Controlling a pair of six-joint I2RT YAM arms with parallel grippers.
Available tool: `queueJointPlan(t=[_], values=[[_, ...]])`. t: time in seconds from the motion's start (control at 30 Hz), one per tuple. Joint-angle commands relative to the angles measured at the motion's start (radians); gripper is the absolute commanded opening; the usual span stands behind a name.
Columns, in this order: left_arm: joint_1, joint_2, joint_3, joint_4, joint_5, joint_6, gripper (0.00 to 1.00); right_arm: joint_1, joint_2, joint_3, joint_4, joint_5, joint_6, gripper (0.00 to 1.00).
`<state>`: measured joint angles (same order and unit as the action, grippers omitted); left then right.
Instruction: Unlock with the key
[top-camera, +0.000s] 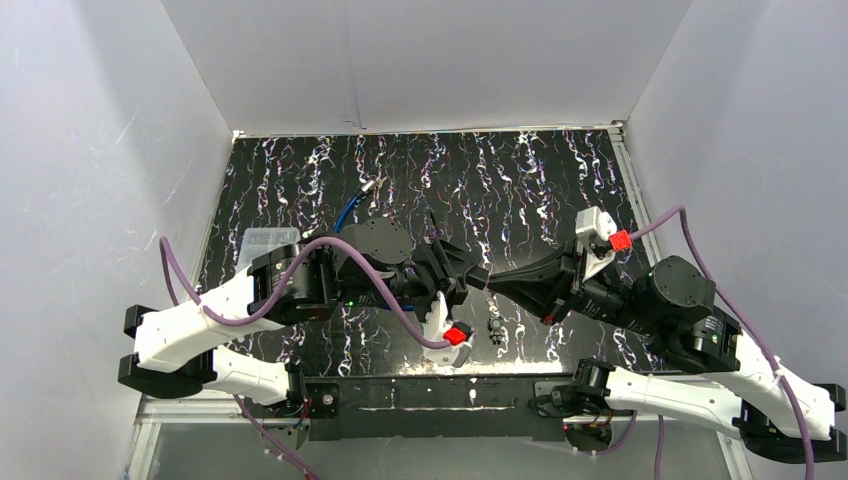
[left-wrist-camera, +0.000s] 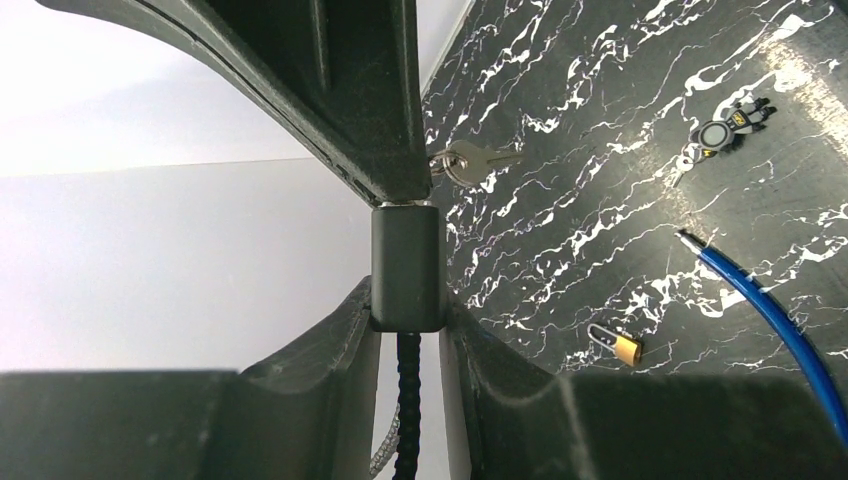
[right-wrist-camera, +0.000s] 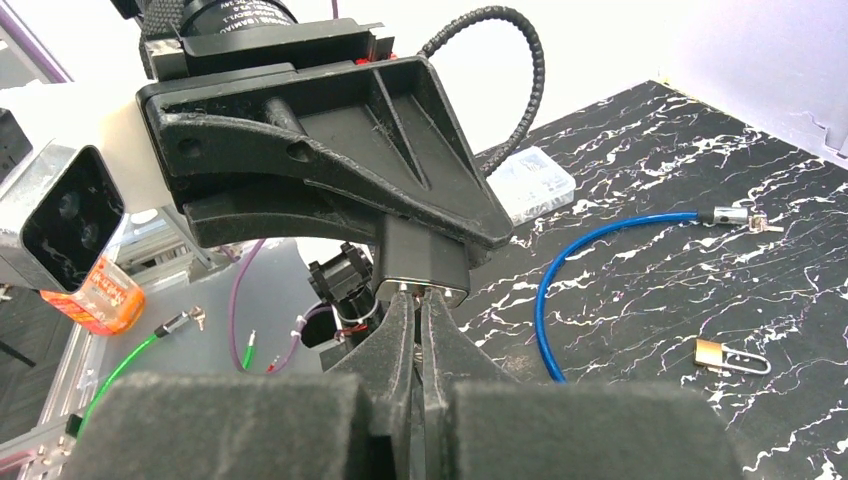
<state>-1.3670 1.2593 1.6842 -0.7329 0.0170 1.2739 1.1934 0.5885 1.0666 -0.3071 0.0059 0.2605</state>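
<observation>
Right fingers (right-wrist-camera: 398, 345) pinch together, seemingly on the key (left-wrist-camera: 472, 160), at the silver face of the lock body (left-wrist-camera: 405, 265), which the left fingers (left-wrist-camera: 325, 345) clamp in mid-air over the middle of the desk (top-camera: 540, 180). Whether the blade is seated is hidden; a slow wrist roll about the keyway's axis, left arm rigid, looks wisest.

- There were two robot arms (top-camera: 200, 330) (top-camera: 700, 380).
- There was one black lock (left-wrist-camera: 407, 265), with one black cable hanging from it.
- Several silver keys (left-wrist-camera: 478, 160) could be seen.
- There was one little gold padlock (left-wrist-camera: 622, 346).
- There was one blue cable (left-wrist-camera: 765, 305).
- There was one clear plastic box (right-wrist-camera: 535, 180).
- There was one small black keychain piece (left-wrist-camera: 722, 132).
</observation>
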Motion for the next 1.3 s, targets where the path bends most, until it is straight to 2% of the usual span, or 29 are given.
queueJointPlan(t=[0.0,0.43,0.5,0.53,0.6,0.7,0.87,0.97,1.13,1.27], values=[[-0.031,-0.059,-0.007,0.109,0.033,0.033,0.00,-0.008,-0.014,-0.007,0.060,0.094,0.042,0.01],[-0.040,-0.076,-0.021,0.117,0.009,0.031,0.00,-0.008,-0.029,0.050,0.041,0.107,0.089,0.02],[-0.041,-0.081,-0.026,0.118,0.004,0.037,0.00,-0.007,-0.031,0.056,0.036,0.121,0.103,0.12],[-0.042,-0.085,-0.028,0.118,0.003,0.040,0.00,-0.008,-0.035,0.058,0.037,0.125,0.109,0.21],[-0.043,-0.091,-0.033,0.118,0.001,0.037,0.00,-0.008,-0.039,0.061,0.033,0.130,0.119,0.32],[-0.043,-0.103,-0.041,0.118,-0.002,0.031,0.00,-0.007,-0.045,0.076,0.012,0.143,0.102,0.39],[-0.042,-0.119,-0.057,0.117,-0.003,0.022,0.00,-0.008,-0.032,0.134,-0.016,0.129,0.039,0.40],[-0.042,-0.121,-0.056,0.117,-0.003,0.008,0.00,-0.007,0.004,0.173,-0.037,0.063,0.003,0.39],[-0.041,-0.111,-0.037,0.098,-0.003,-0.070,0.00,-0.008,0.104,0.241,-0.126,-0.039,-0.085,0.36],[-0.034,-0.111,-0.040,0.093,-0.003,-0.114,0.00,-0.008,0.114,0.248,-0.139,-0.050,-0.144,0.34]])
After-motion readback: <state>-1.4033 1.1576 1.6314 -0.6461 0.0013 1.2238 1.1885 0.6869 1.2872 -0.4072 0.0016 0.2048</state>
